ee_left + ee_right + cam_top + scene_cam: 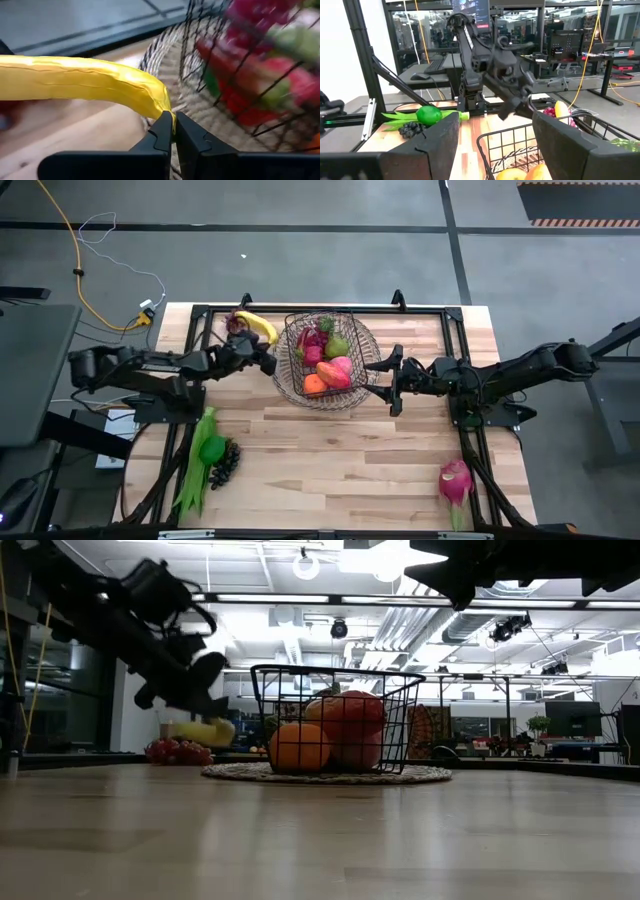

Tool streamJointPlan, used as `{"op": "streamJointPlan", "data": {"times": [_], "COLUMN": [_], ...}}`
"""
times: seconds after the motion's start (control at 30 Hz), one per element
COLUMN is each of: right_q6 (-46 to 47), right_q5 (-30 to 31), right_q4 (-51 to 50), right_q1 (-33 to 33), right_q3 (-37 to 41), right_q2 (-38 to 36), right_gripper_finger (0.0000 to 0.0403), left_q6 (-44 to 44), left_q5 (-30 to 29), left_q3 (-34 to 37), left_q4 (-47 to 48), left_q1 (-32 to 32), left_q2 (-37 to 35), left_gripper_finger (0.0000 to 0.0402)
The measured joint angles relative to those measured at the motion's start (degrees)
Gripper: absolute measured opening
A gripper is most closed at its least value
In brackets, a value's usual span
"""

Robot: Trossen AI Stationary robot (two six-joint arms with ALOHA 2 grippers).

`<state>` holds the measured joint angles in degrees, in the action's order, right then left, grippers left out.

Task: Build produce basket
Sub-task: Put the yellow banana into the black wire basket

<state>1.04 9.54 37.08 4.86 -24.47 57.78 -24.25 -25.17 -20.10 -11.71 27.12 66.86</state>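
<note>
We have the left gripper (173,131) clenched on one tip of the banana (80,80), whose long axis trails away from the basket (325,355) just beside it. The right gripper (388,378) waits released at the basket's right side.

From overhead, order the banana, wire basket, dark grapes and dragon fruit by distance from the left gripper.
1. Banana, pinched in the left gripper.
2. Wire basket, beside it, mid-table.
3. Dark grapes, near front-left edge.
4. Dragon fruit, front-right corner.
</note>
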Motion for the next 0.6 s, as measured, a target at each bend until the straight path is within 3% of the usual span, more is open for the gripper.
{"op": "streamJointPlan", "data": {"times": [0.27, 0.6], "right_q6": [0.0, 0.0], "right_q5": [3.1, 3.1], "right_q4": [0.0, 0.4], "right_q1": [0.0, 0.0], "right_q3": [0.0, 0.0], "right_q2": [0.0, 0.0], "right_gripper_finger": [0.0243, 0.0243], "left_q6": [1.4, 16.9], "left_q5": [-7.0, -18.9], "left_q3": [0.0, 0.0], "left_q4": [5.8, 0.1], "left_q1": [-6.9, -22.2], "left_q2": [-14.1, -24.1], "left_gripper_finger": [0.0, 0.0]}}
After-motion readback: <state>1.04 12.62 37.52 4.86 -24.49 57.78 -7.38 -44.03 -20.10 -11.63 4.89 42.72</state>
